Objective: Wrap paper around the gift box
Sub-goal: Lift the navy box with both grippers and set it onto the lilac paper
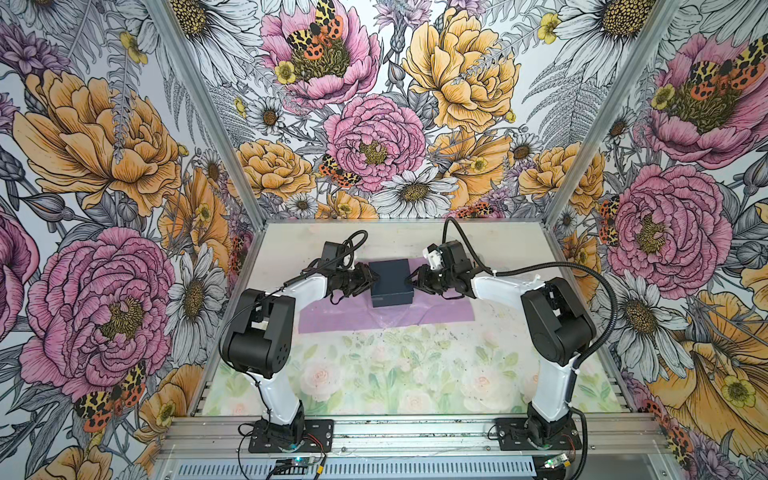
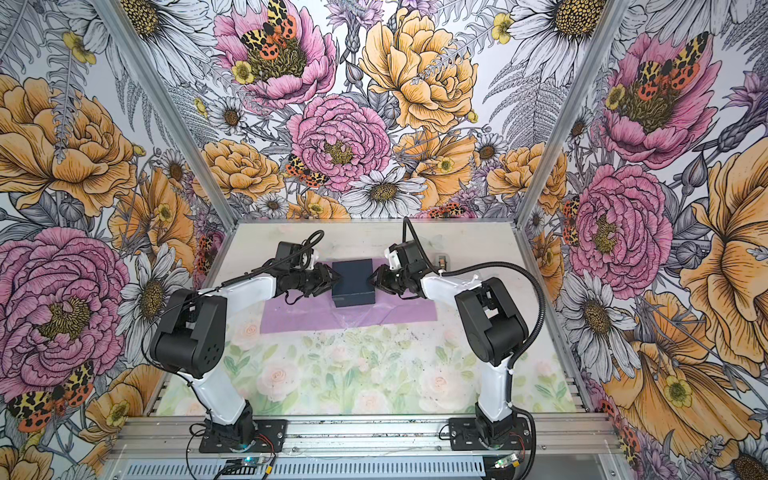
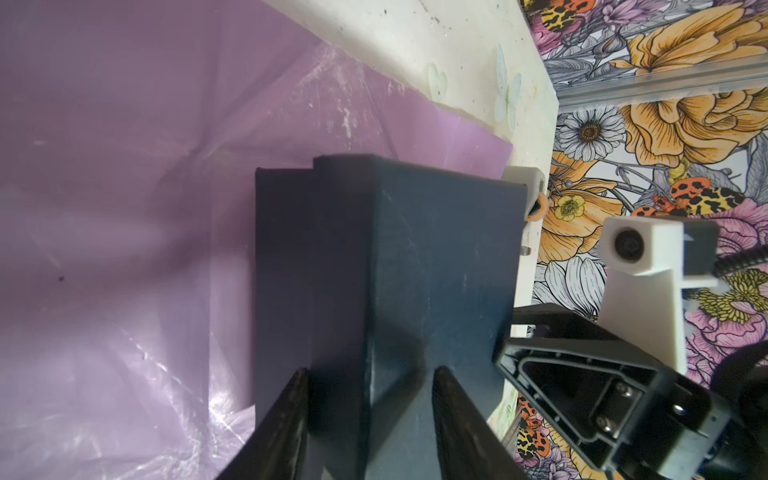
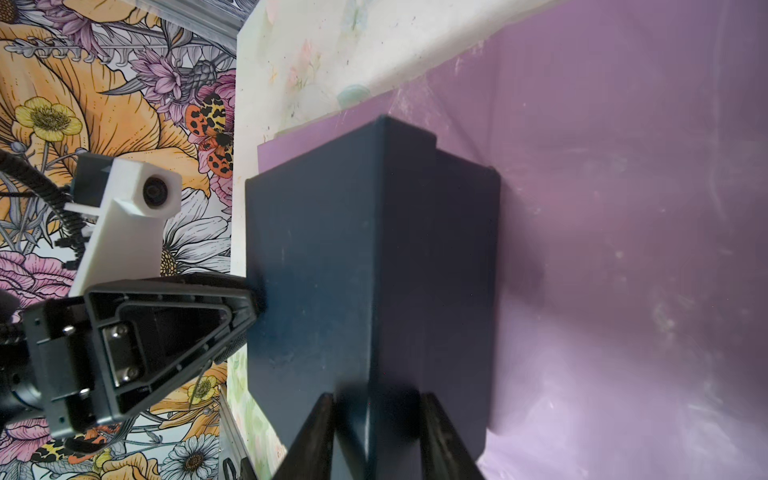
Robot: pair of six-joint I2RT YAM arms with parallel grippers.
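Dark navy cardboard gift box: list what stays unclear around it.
- Lilac-purple paper sheet beneath the gift box: partly covered by it in both top views.
- Small grey tape dispenser: mostly behind the gift box, left wrist view.
- Left pincer, right pincer: clamped or merely touching unclear; black against the dark box, wrist views.

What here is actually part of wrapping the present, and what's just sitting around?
Part of the job:
- gift box, dark navy
- paper, the lilac sheet beneath it
- small grey tape dispenser at the back, partly hidden

Just lying about:
- floral table mat
- flowered walls
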